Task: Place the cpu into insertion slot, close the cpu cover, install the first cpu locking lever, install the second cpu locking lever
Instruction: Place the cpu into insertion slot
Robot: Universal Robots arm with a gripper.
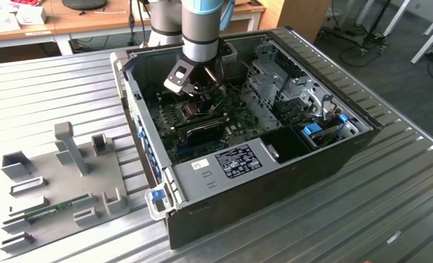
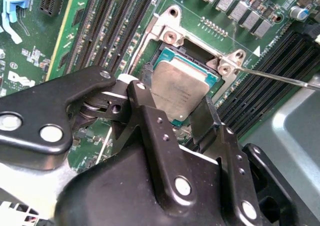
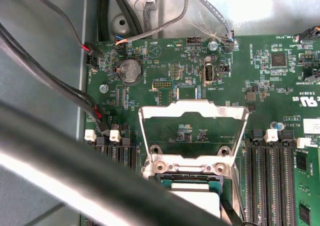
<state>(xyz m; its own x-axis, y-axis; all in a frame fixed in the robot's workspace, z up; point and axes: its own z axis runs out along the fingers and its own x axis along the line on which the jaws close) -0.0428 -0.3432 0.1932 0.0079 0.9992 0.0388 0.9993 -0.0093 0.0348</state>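
Slatted metal table (image 1: 312, 219) carries an open computer case (image 1: 334, 159), and the arm reaches down into it.

In the second wrist view the gripper (image 2: 178, 93) is closed to about chip width, its black fingers (image 2: 150, 116) pressed to opposite edges of the cpu (image 2: 180, 83). The cpu lies in the insertion slot (image 2: 167, 36), its grey top facing up. Whether it sits fully flat cannot be told.

The first hazard is at the grip itself. If the chip is slightly off square, any downward push could bend the socket contacts. A sideways tug on release could drag it out of register.

Just beyond, a thin locking lever (image 2: 280, 78) runs close past one finger, and a careless lift could snag it.

The cpu cover (image 3: 195, 106) stands raised on its hinge in the first wrist view, right behind the slot. A swing of the wrist could knock it down onto the fingers. Long black memory slots (image 2: 120, 21) flank the socket, leaving little room to stray.
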